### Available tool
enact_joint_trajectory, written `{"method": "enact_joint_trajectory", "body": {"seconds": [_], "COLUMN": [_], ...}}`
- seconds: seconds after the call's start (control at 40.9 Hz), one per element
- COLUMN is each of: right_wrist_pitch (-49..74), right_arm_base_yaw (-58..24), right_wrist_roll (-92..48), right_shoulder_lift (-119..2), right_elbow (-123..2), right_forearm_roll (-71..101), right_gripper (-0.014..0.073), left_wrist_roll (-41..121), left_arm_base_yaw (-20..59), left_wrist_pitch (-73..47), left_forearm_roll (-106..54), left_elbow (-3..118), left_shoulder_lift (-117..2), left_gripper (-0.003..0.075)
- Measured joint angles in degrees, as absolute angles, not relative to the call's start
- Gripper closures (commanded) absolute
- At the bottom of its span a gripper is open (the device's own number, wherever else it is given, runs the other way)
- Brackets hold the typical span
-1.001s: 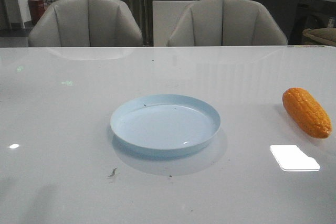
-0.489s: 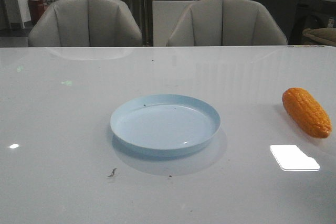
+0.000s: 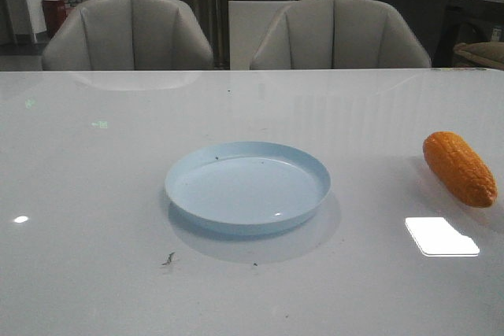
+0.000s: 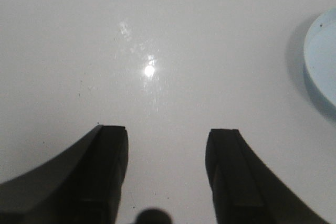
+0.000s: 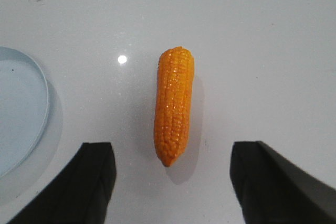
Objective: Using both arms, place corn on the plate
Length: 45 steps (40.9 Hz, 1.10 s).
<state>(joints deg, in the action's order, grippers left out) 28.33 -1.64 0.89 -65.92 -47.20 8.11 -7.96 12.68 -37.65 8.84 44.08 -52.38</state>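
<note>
The corn [image 3: 460,168] is lying on the surface [image 3: 94,194], well right of the plate [image 3: 247,186]. The right fingers [image 5: 92,182] are hanging wide apart above the corn; the left fingers [image 4: 107,174] are spread over bare surface.

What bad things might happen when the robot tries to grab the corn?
1. The corn is rounded and lies loose on the smooth, shiny table, so it may roll or slide if a finger of the open right tool nudges it first.
2. It tapers at the ends, so a grip near the tip might slip off.
3. The plate has a low rim, so corn dropped from height could roll out.
</note>
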Motion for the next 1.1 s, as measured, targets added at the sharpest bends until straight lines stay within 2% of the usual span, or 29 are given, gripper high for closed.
{"method": "enact_joint_trajectory", "body": {"seconds": [0.22, 0.489, 0.977, 1.099], "right_wrist_pitch": [30.59, 34.75, 38.19, 38.53], "right_arm_base_yaw": [-1.64, -1.64, -1.64, -1.64], "right_wrist_roll": [0.89, 0.89, 0.89, 0.89], "right_shoulder_lift": [-84.67, -100.01, -109.03, -109.7], "right_elbow": [-60.91, -71.26, -73.19, -73.3], "right_forearm_roll": [8.07, 7.98, 7.85, 7.85], "right_gripper": [0.0025, 0.0025, 0.0028, 0.0058], "left_wrist_roll": [-7.96, -7.96, -8.1, -8.2], "left_arm_base_yaw": [12.68, 12.68, 12.68, 12.68], "left_wrist_pitch": [-35.94, -35.94, -35.94, -35.94], "left_forearm_roll": [8.84, 8.84, 8.95, 9.26], "left_elbow": [44.08, 44.03, 44.03, 44.03], "left_shoulder_lift": [-48.57, -47.94, -47.94, -47.94], "left_gripper": [0.0315, 0.0315, 0.0315, 0.0315]}}
